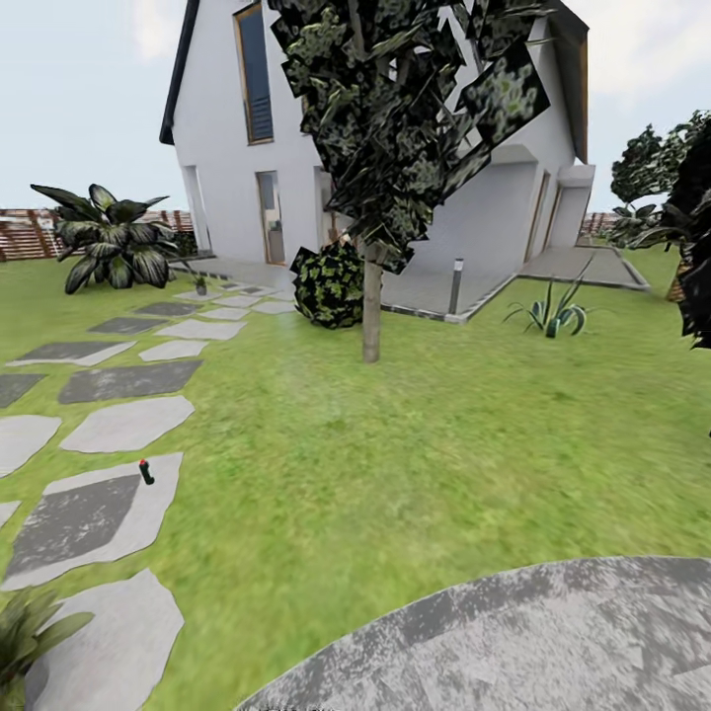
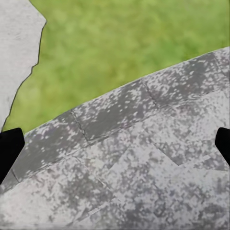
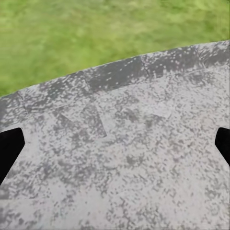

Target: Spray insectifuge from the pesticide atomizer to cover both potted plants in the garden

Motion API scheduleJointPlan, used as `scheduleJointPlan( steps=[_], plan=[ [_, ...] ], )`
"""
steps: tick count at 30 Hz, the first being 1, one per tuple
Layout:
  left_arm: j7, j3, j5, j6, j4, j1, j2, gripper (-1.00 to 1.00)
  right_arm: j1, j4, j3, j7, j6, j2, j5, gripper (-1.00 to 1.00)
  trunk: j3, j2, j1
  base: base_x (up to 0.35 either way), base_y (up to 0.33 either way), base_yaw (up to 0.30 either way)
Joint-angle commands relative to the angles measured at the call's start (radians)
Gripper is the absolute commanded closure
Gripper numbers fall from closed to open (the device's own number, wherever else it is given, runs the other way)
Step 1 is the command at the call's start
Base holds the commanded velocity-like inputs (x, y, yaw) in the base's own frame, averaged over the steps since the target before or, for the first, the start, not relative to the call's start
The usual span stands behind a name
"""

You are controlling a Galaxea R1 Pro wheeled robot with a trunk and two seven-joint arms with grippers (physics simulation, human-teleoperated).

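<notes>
The pesticide atomizer stands upright on a grey stepping stone, well away across the lawn from the round paved patch. Both grippers hang over that patch: the left gripper near its curved edge, the right gripper further in, each with jaws spread wide and empty. One potted plant sits at the far end of the stones, near the house.
</notes>
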Motion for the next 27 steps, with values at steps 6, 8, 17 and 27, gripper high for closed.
scheduleJointPlan(
  steps=[6, 8, 17, 27],
  plan=[
    [-0.001, 0.0, 0.007, -0.003, 0.001, -0.001, 0.0, -1.0, 0.0, 0.0, 0.0, 0.0, -0.003, 0.0, 0.001, -1.0, -0.02, -0.043, 0.023, 0.0, 0.0, 0.274],
    [-0.001, 0.0, 0.007, -0.003, 0.001, -0.001, 0.0, -1.0, 0.0, 0.0, 0.0, 0.0, -0.003, 0.0, 0.001, -1.0, -0.026, -0.057, 0.031, 0.0, 0.0, 0.274],
    [-0.001, 0.0, 0.007, -0.003, 0.001, -0.001, -0.001, -1.0, 0.0, 0.0, 0.0, 0.0, -0.003, 0.0, 0.001, -1.0, -0.059, -0.12, 0.065, 0.0, 0.0, 0.265],
    [-0.001, 0.0, 0.007, -0.003, 0.001, -0.001, -0.001, -1.0, 0.0, 0.0, 0.0, 0.0, -0.003, 0.0, 0.001, -1.0, -0.096, -0.176, 0.096, 0.0, 0.0, 0.2]
  ],
)
